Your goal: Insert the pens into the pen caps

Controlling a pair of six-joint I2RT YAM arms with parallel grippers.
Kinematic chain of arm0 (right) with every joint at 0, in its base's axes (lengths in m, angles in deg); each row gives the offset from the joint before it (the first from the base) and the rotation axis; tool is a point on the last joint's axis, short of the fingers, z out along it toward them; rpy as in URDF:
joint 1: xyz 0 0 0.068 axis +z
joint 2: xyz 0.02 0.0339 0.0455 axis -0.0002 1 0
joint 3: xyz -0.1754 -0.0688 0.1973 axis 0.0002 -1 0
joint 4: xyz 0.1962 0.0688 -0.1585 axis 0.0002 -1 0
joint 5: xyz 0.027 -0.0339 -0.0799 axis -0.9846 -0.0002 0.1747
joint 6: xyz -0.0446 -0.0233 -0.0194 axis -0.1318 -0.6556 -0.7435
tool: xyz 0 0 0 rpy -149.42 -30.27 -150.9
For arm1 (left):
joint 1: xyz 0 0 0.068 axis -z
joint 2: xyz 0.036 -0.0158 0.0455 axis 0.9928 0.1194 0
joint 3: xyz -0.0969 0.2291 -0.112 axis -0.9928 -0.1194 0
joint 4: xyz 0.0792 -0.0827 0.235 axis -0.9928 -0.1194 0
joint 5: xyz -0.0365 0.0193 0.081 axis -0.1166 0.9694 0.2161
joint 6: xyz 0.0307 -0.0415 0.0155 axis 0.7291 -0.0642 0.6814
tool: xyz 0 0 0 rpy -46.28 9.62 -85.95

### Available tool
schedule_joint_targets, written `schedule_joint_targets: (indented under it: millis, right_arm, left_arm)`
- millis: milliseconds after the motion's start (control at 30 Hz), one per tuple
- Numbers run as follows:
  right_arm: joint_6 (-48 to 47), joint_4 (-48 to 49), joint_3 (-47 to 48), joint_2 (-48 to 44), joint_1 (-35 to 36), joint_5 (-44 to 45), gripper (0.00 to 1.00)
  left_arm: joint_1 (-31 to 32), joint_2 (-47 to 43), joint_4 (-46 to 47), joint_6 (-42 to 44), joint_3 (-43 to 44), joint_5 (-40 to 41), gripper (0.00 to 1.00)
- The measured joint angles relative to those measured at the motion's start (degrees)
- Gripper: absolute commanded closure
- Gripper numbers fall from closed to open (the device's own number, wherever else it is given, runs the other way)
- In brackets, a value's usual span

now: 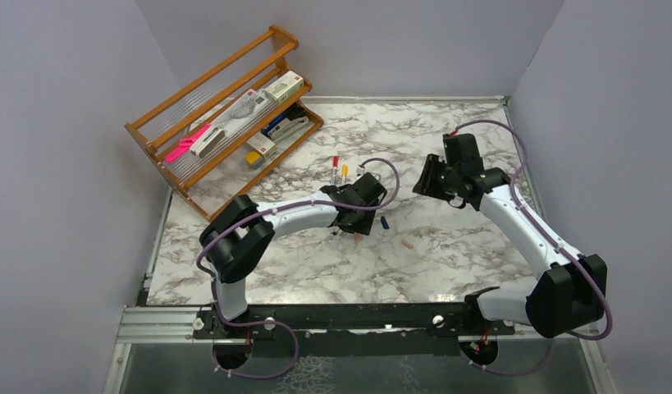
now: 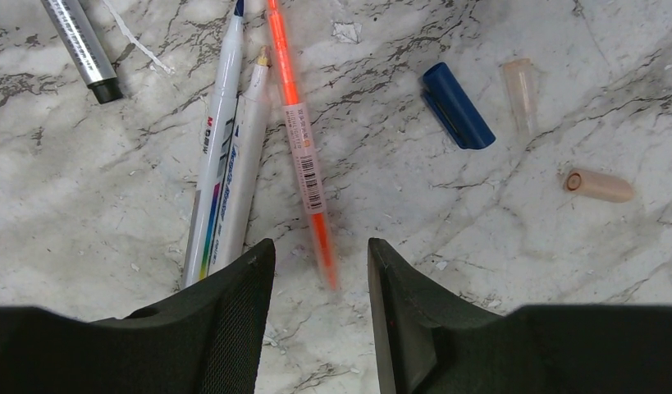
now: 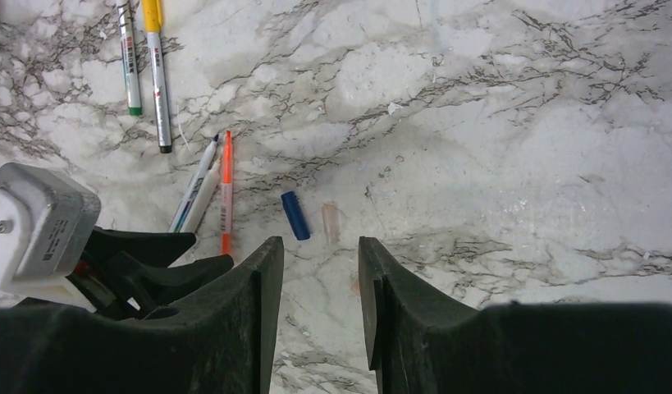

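While both arms hang over white marble table [image 1: 447,263], orange wooden rack [image 1: 164,135] stands far left. Left gripper [image 2: 320,246] spread, empty, over lower end of salmon-orange pen [image 2: 304,148]. Right gripper [image 3: 320,242] spread, empty. White-barrelled pens [image 2: 226,156] just beside the orange one. Dark blue cap [image 2: 457,107] and pale pink cap [image 2: 599,185] loose, right.

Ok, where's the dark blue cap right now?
Left wrist view, upper right: the dark blue cap lies between the orange pen and a translucent pink cap.

A marble table [image 1: 447,267] holds pens [image 2: 234,164], pen caps [image 2: 456,105] and a wooden rack [image 1: 203,176].
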Motion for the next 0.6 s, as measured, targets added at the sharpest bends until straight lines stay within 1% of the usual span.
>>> schedule_joint_targets:
  millis: [167, 300, 367, 400, 467, 533, 600]
  right_arm:
    - [0.0, 0.1, -0.1, 0.0, 0.0, -0.3, 0.62]
    - [0.0, 0.4, -0.6, 0.0, 0.0, -0.5, 0.62]
    - [0.0, 0.4, -0.9, 0.0, 0.0, -0.5, 0.62]
    - [0.0, 0.5, -1.1, 0.0, 0.0, -0.5, 0.62]
    - [0.0, 0.6, -1.4, 0.0, 0.0, -0.6, 0.62]
    - [0.0, 0.7, -1.7, 0.0, 0.0, -0.8, 0.62]
    - [0.0, 0.8, -1.7, 0.0, 0.0, -1.0, 0.62]
  left_arm:
    - [0.1, 1.3, -0.1, -0.3, 0.0, 0.0, 0.56]
    - [0.1, 2.5, -0.1, -0.5, 0.0, -0.1, 0.62]
    - [0.1, 3.3, -0.1, -0.5, 0.0, -0.1, 0.66]
    - [0.1, 3.6, -0.3, -0.4, 0.3, -0.1, 0.69]
    - [0.1, 3.8, 0.0, -0.4, 0.5, -0.3, 0.81]
    - [0.1, 4.0, 0.0, -0.2, 0.6, -0.5, 0.99]
    - [0.1, 4.1, 0.0, -0.4, 0.8, -0.7, 1.0]
